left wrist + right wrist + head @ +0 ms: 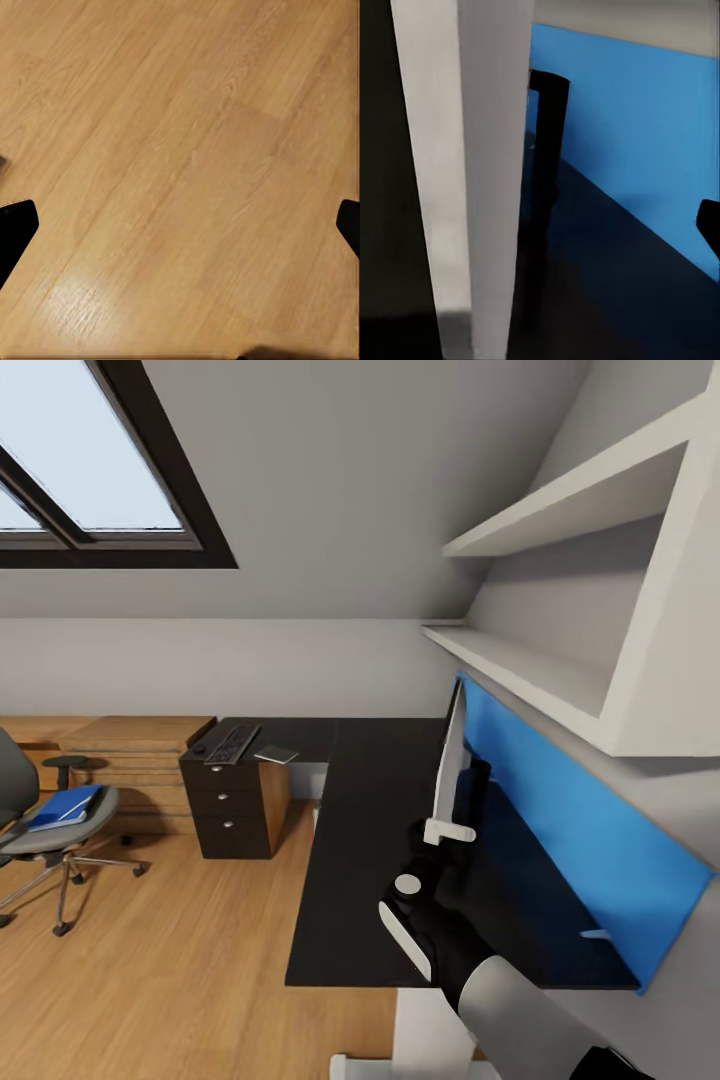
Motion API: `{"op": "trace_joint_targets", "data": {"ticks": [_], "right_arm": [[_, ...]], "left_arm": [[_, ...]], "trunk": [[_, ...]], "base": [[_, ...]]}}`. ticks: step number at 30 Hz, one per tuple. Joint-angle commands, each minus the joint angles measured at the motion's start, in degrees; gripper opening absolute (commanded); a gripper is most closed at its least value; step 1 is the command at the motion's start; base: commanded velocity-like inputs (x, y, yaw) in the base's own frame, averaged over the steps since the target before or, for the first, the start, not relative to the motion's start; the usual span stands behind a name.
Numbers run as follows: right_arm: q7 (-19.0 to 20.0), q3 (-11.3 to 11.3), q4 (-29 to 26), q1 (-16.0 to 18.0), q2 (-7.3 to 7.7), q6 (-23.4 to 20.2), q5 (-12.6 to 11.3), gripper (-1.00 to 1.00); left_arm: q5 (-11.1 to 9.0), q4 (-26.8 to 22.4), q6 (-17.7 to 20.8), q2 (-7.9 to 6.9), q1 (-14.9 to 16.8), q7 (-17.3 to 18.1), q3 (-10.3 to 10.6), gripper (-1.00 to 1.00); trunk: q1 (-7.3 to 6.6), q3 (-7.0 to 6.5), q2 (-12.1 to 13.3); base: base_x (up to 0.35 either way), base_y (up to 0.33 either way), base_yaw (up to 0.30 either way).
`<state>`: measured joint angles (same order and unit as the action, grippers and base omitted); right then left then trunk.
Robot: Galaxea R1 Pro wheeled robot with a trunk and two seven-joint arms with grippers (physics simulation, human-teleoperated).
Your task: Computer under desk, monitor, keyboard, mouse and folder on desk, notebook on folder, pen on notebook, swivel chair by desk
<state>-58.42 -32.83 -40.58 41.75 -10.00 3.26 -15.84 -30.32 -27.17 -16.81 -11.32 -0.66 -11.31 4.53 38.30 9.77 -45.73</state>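
Black right gripper (437, 838) held the wide flat monitor (452, 760) edge-on over the glossy black desk (365, 840); grip state unclear, best lowered upright, slowly, stand fully seated.

One monitor (452, 760), one keyboard (232, 744), one notebook (276, 755), one folder (66, 806), one swivel chair (40, 830), three drawer knobs (230, 797), two wall shelves (540, 595).
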Motion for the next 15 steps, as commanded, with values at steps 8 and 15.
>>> {"op": "trace_joint_targets", "data": {"ticks": [8,15], "right_arm": [[-0.1,-0.1,0.1,0.1,0.00,0.4,-0.6,1.00],[0.0,-0.3,0.0,0.1,0.00,0.5,-0.5,1.00]], "left_arm": [[-0.5,-0.2,-0.2,-0.11,0.0,-0.5,0.5,1.00],[-0.5,-0.2,-0.2,-0.11,0.0,-0.5,0.5,1.00]], "trunk": [[0.01,0.08,-0.1],[0.01,0.08,-0.1]], "base": [[-0.004,-0.176,0.000],[0.000,-0.010,0.000]]}}
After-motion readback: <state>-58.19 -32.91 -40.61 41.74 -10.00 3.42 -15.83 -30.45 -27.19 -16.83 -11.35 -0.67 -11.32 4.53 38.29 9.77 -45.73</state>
